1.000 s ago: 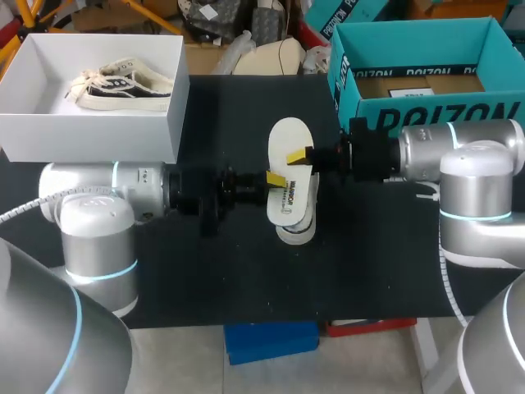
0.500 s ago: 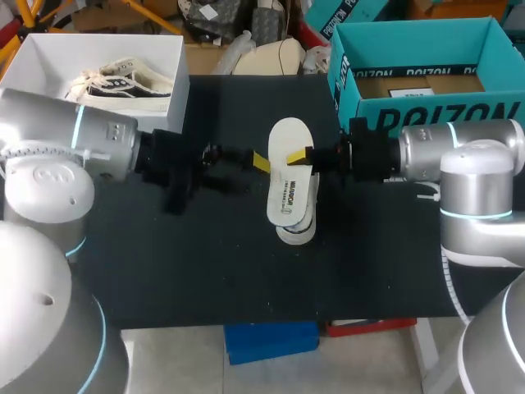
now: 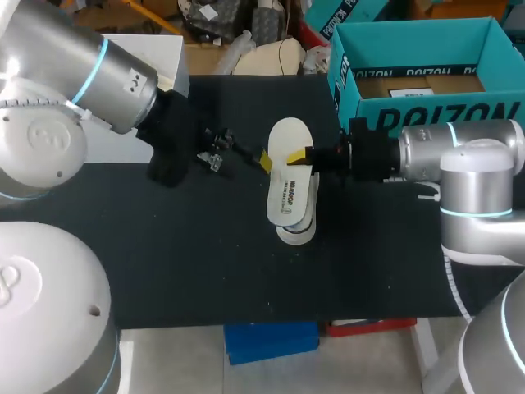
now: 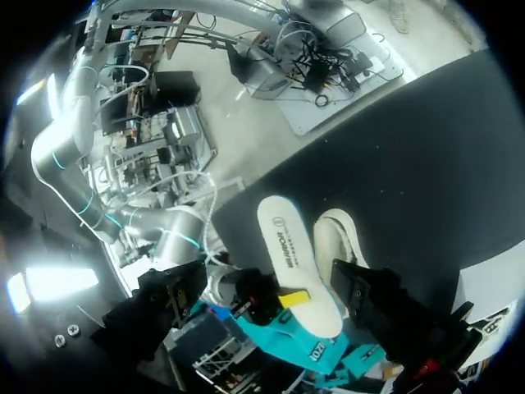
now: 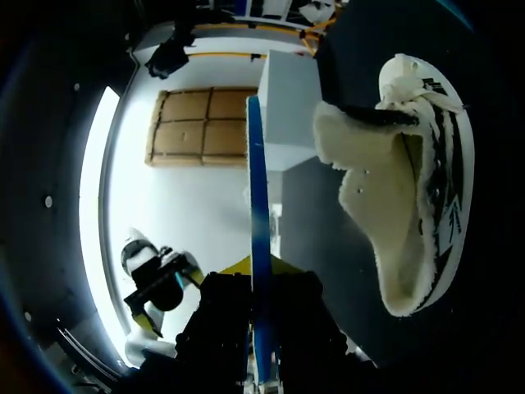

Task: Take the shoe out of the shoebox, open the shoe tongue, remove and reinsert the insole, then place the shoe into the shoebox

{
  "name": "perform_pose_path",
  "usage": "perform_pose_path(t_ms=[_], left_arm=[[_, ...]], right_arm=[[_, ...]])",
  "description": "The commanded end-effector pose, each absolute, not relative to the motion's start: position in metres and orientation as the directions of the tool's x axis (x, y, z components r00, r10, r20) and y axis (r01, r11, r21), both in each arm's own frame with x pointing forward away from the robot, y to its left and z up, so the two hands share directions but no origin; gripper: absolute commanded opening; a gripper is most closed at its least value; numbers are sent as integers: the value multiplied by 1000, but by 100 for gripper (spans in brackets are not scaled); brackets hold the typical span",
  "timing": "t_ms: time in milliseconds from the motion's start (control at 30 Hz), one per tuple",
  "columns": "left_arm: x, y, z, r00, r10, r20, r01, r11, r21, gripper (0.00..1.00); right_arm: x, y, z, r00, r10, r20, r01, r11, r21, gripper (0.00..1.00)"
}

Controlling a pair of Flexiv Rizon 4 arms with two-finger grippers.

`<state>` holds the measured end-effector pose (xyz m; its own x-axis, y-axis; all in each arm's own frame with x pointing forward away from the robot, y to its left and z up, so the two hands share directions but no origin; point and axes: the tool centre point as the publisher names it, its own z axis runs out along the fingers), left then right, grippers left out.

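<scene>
A white insole hangs over the black table, pinched at its right edge by my right gripper. The cream and black shoe lies under the insole's near end. In the right wrist view the insole runs edge-on between the right gripper's fingers, and the shoe lies beside it. My left gripper is open just left of the insole, not touching it. In the left wrist view the insole and shoe lie ahead of its spread fingers.
The white shoebox stands at the back left, mostly hidden behind my raised left arm. A teal box stands at the back right, just behind my right arm.
My left gripper has opened and let go of the insole. The left arm has risen and swung back toward the white shoebox. The right arm and insole have stayed put.
</scene>
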<state>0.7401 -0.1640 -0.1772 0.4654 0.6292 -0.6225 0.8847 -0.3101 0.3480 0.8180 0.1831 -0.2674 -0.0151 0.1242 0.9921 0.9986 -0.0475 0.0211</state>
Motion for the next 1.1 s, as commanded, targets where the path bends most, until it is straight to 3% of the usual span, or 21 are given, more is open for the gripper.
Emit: perform_pose_path(t_ms=[33, 100, 167, 233, 400, 700, 1100], left_arm=[[744, -167, -171, 476, 850, -224, 868, -413, 275, 100], [744, -167, -171, 476, 850, -224, 868, -413, 275, 100], [747, -179, -183, 319, 925, -205, 948, -308, 84, 100], [749, -186, -190, 195, 975, -106, 980, -197, -17, 100], [750, -195, -190, 38, 999, -4, 998, -38, -47, 100], [747, -208, -195, -23, 989, 149, 1000, 23, 8, 100], [749, -222, -206, 40, 991, 126, 998, -45, 33, 100]], right_arm=[[817, 184, -268, -15, 126, 992, 998, -51, 22, 0], [817, 184, -268, -15, 126, 992, 998, -51, 22, 0], [817, 184, -268, -15, 126, 992, 998, -51, 22, 0], [817, 184, -268, -15, 126, 992, 998, -51, 22, 0], [817, 184, -268, -15, 126, 992, 998, -51, 22, 0], [817, 184, -268, -15, 126, 992, 998, -51, 22, 0], [817, 184, -268, -15, 126, 992, 998, -51, 22, 0]])
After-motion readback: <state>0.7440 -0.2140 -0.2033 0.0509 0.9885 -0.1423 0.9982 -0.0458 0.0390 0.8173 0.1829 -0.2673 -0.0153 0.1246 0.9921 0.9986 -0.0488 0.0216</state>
